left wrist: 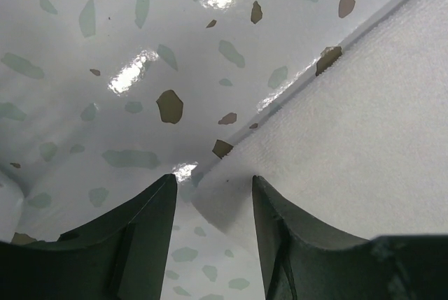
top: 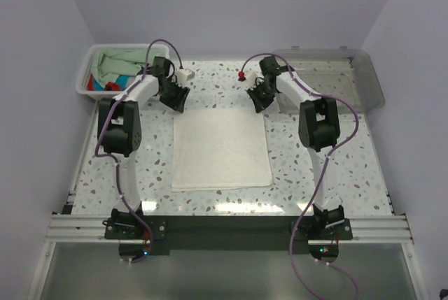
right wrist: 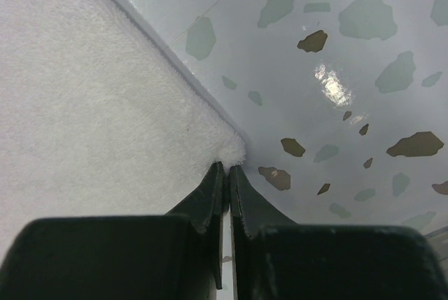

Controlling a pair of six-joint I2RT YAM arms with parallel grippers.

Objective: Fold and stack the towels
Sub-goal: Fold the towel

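Note:
A white towel (top: 220,150) lies spread flat in the middle of the speckled table (top: 329,167). My left gripper (top: 173,101) is down at its far left corner. In the left wrist view the left gripper (left wrist: 213,177) is open, its jaws either side of the corner of the white towel (left wrist: 364,118). My right gripper (top: 257,102) is at the far right corner. The right wrist view shows the right gripper (right wrist: 229,166) shut on the fluffy corner tip of the white towel (right wrist: 91,90). A pale mint green towel (top: 122,62) and a turquoise-and-red towel (top: 115,84) lie in the basket.
A white slatted basket (top: 85,76) stands at the far left corner of the table. A clear grey plastic tray (top: 367,80) stands at the far right. Purple cables loop over both arms.

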